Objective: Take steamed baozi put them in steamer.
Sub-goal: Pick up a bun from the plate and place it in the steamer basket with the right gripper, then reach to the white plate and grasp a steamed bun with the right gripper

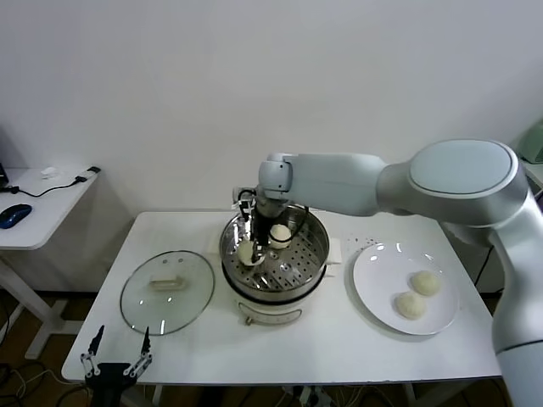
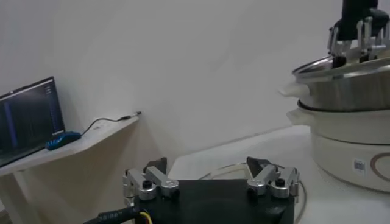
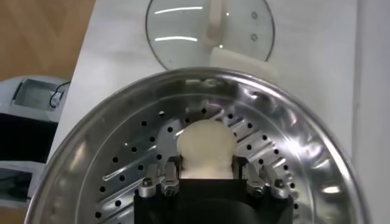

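Our right arm reaches far across to the left, and our right hand (image 1: 251, 246) points down with its fingers (image 3: 166, 180) close on both sides of a bun. Our left hand (image 1: 116, 354) waits low, fingers wide apart.

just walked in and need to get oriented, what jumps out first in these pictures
The right gripper reaches down into the steamer at the table's middle, a baozi between its fingers over the perforated tray. Two more baozi wait on the white plate to its right; the glass lid lies left.
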### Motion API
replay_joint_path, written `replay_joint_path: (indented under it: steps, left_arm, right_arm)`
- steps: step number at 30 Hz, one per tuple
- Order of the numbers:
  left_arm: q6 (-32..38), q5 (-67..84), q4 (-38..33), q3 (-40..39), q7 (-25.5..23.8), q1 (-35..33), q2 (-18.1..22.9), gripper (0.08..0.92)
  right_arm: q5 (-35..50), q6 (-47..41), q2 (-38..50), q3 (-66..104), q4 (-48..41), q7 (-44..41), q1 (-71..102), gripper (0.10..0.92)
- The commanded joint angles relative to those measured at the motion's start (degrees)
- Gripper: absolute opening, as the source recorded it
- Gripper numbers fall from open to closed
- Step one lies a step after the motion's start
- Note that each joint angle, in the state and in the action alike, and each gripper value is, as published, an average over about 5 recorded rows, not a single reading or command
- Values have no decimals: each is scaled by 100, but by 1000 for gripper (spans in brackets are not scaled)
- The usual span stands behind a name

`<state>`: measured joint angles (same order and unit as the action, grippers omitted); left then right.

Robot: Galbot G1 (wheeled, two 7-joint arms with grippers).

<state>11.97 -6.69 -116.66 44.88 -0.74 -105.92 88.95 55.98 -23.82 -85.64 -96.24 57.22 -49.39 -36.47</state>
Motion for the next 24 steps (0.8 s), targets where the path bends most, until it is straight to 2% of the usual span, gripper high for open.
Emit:
replay_joint_path:
  steps: [1,6,9,16,24]
  left_arm:
    - [-1,0,-8,-1,-2,2,-1,823]
    - [0,-9,-20,0,-1,5,-2,823]
    - [12,-10,-25,5,3,-14,-6,823]
    - [15,50,-77,13,12,-48,-25,823]
    - [-28,16,-69,21,0,25,-23,823]
  right_arm:
    - [41,-33,-97,-10,-18,87,122,611]
    - [84,-22,26,65,71,59,-27,752]
    - [53,36,231,77,219,-14,-248,807]
    - [-123,380,1161,49,925,-332,-1147,823]
    - [-725,840,3095,-435,2049,-955,-2166,823]
